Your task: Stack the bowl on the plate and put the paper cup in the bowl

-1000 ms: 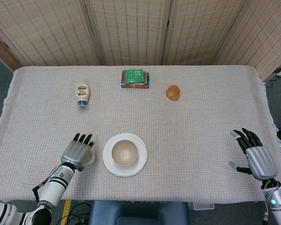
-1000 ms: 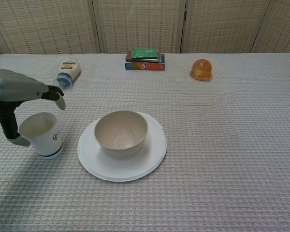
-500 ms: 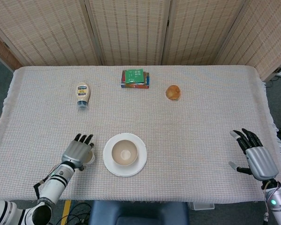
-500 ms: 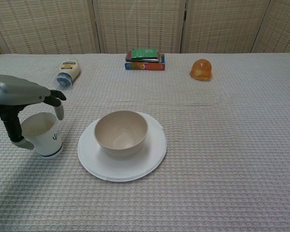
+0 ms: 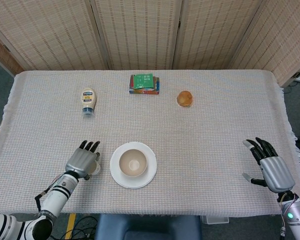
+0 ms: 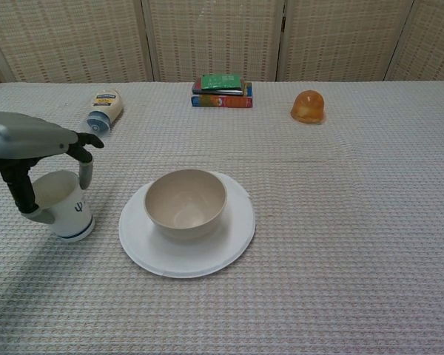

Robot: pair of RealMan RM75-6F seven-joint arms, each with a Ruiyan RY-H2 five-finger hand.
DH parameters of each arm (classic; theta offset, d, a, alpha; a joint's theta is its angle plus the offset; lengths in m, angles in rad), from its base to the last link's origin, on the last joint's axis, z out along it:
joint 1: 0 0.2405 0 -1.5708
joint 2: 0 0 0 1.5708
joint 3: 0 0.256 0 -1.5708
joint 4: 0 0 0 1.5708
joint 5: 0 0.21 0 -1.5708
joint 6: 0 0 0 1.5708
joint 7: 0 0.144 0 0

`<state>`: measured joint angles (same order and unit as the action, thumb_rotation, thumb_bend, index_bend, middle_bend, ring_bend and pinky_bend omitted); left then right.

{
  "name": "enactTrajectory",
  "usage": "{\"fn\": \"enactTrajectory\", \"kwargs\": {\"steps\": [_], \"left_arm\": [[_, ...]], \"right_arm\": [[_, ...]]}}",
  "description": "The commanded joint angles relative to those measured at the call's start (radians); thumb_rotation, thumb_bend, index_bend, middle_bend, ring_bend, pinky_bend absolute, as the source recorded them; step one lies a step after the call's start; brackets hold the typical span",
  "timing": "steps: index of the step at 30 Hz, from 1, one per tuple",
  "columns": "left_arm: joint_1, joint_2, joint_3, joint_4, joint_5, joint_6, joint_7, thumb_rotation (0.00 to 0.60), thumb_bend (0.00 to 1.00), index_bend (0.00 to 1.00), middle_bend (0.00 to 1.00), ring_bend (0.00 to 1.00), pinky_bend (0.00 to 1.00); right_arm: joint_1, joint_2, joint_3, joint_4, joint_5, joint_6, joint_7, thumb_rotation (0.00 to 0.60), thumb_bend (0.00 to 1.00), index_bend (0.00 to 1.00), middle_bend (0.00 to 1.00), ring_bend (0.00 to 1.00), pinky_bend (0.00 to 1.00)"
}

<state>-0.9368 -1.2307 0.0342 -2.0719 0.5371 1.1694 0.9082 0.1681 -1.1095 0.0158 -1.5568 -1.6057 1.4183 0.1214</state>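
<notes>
A beige bowl (image 5: 133,163) (image 6: 185,201) stands on a white plate (image 5: 117,176) (image 6: 233,244) near the table's front edge. Just left of the plate stands a white paper cup (image 6: 62,208), upright on the cloth. In the head view the cup (image 5: 96,169) is mostly hidden under my left hand (image 5: 81,160) (image 6: 31,146). That hand arches over the cup and grips it, with the thumb low on its left side and a finger down on its right rim. My right hand (image 5: 268,163) hovers at the table's right edge with fingers spread, holding nothing.
A mayonnaise bottle (image 5: 88,100) (image 6: 103,108) lies at the back left. A stack of books (image 5: 144,83) (image 6: 223,91) sits at the back centre, with an orange round object (image 5: 184,98) (image 6: 308,106) to its right. A wicker screen stands behind the table.
My left hand's fingers have curled down around the paper cup, and the cup has shifted slightly left. My right hand has barely moved.
</notes>
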Motion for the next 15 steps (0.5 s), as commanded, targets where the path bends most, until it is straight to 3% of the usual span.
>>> {"fn": "enactTrajectory", "kwargs": {"steps": [1,9,15], "left_arm": [[0.000,0.007,0.003,-0.013,0.007,0.015,0.006,0.600,0.22,0.41,0.00,0.00,0.06],[-0.015,0.004,0.007,-0.061,0.012,0.070,0.066,0.600,0.22,0.44,0.00,0.00,0.06],[-0.068,-0.026,-0.029,-0.111,-0.034,0.110,0.151,0.600,0.22,0.44,0.00,0.00,0.06]], "right_arm": [[0.000,0.000,0.000,0.000,0.000,0.001,-0.001,0.600,0.17,0.09,0.11,0.01,0.08],[0.000,-0.001,0.000,-0.002,0.002,0.002,-0.003,0.600,0.17,0.09,0.11,0.01,0.08],[0.002,0.002,0.000,-0.003,0.000,0.000,0.007,0.600,0.17,0.09,0.11,0.01,0.08]]}}
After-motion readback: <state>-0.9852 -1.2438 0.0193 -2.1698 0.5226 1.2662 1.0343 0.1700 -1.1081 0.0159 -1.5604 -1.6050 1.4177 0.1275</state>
